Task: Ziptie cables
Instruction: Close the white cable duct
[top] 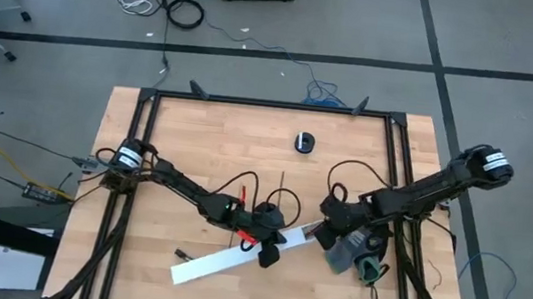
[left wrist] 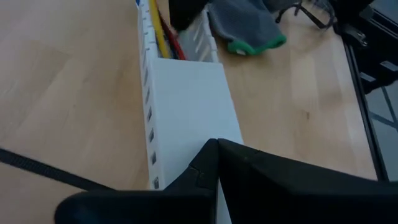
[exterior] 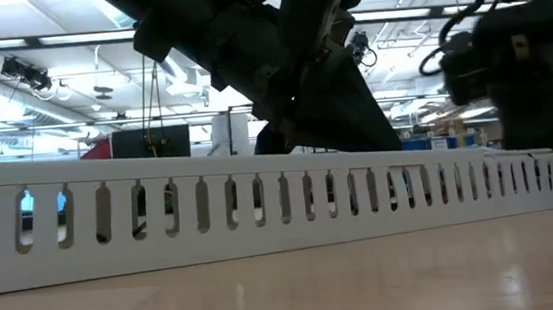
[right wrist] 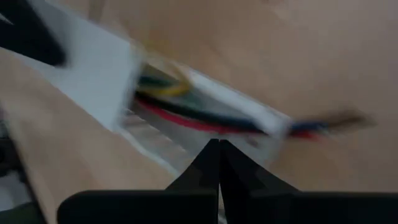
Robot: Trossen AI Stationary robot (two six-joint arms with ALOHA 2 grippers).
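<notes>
Here: both pincers pressed together, left pincer point(left wrist: 217, 163) and right pincer point(right wrist: 217, 163) over white channel point(top: 223, 263) holding cables point(right wrist: 186, 118).

Wooden table point(top: 178, 129) carrying a white slotted channel point(top: 218, 263), a grey glove point(top: 351, 248), and a small black disc point(top: 305, 142).

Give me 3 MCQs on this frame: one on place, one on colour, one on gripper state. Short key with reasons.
1. Where do the cables lie?
A. inside the white slotted channel
B. on the floor
C. on the small black round object

2. What colour is the cuff of the grey glove?
A. orange
B. green
C. white

3. How are the left gripper and right gripper?
A. both wide open
B. left open, right shut
C. both shut

Key: A, wires show in the channel's uncovered end; B, green edge in left wrist view; C, fingertips meet in both wrist views.
</notes>
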